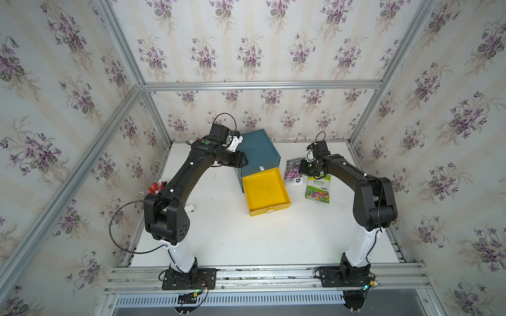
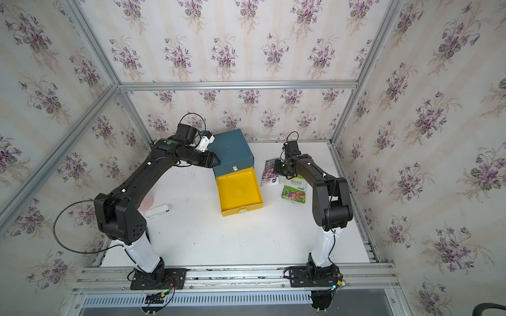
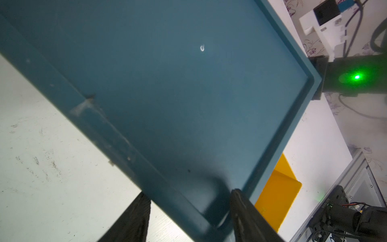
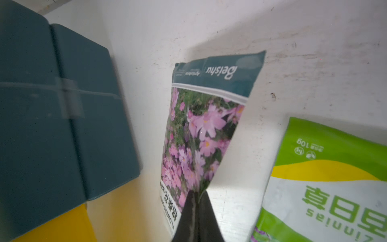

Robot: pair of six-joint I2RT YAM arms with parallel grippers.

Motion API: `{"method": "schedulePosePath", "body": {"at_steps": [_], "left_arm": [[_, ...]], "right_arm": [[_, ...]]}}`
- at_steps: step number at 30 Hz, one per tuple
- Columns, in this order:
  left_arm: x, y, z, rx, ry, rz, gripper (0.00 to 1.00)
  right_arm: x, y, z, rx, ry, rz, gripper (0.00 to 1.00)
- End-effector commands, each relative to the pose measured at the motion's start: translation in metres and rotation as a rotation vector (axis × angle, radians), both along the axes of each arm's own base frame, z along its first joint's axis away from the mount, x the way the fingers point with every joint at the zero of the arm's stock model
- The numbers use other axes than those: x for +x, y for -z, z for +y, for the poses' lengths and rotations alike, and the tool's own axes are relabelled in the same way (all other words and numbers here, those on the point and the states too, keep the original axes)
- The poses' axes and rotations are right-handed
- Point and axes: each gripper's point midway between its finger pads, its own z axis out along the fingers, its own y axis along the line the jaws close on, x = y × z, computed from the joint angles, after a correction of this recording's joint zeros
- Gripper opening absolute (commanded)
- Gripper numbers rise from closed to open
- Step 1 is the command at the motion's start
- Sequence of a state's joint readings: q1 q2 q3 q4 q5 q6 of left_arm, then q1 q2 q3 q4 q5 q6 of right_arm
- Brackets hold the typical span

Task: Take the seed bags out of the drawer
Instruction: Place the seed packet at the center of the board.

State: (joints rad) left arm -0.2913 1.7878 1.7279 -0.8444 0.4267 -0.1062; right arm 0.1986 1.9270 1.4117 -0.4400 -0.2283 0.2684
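The yellow drawer [image 1: 264, 190] [image 2: 238, 191] stands pulled out of the teal cabinet [image 1: 257, 150], and nothing lies in it. Two seed bags are on the table to its right. My right gripper [image 4: 198, 192] is shut on the bottom edge of the teal-topped bag with pink blossoms [image 4: 201, 130] [image 1: 292, 172], which slants just over the table beside the cabinet. Next to it a green-and-white seed bag [image 1: 317, 188] [image 4: 326, 188] lies flat. My left gripper [image 3: 189, 192] [image 1: 245, 160] clamps the cabinet's near left corner, one finger on top and one outside.
A white oblong object [image 2: 157, 211] and red-handled items [image 1: 156, 187] sit by the left arm's elbow. Aluminium frame rails [image 1: 260, 85] and wallpapered walls close in the white table [image 1: 246, 238] on three sides.
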Motion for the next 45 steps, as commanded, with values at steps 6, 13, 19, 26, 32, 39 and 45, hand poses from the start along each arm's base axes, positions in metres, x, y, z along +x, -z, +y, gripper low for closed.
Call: {"method": "schedulePosePath", "body": {"at_steps": [6, 13, 19, 26, 32, 39, 45], "left_arm": [[-0.026, 0.033, 0.024, 0.149, -0.009, 0.143, 0.64], [-0.027, 0.034, 0.025, 0.158, -0.006, 0.144, 0.64], [-0.027, 0.034, 0.026, 0.164, -0.006, 0.144, 0.64], [-0.028, 0.031, 0.028, 0.171, -0.006, 0.139, 0.64], [-0.028, 0.031, 0.03, 0.173, -0.008, 0.137, 0.63], [-0.029, 0.03, 0.03, 0.172, -0.004, 0.137, 0.64], [-0.03, 0.029, 0.03, 0.168, -0.006, 0.139, 0.63]], "right_arm": [[0.008, 0.034, -0.01, -0.071, -0.007, 0.043, 0.0], [0.005, 0.046, -0.02, -0.12, 0.016, 0.055, 0.26], [-0.001, 0.028, -0.021, -0.108, 0.029, 0.017, 0.46], [-0.035, -0.013, -0.011, -0.034, 0.005, -0.038, 0.59], [-0.078, -0.05, 0.003, 0.029, -0.046, -0.102, 0.93], [-0.127, -0.087, 0.03, 0.085, -0.118, -0.143, 1.0], [-0.172, -0.104, 0.067, 0.126, -0.187, -0.159, 1.0]]}}
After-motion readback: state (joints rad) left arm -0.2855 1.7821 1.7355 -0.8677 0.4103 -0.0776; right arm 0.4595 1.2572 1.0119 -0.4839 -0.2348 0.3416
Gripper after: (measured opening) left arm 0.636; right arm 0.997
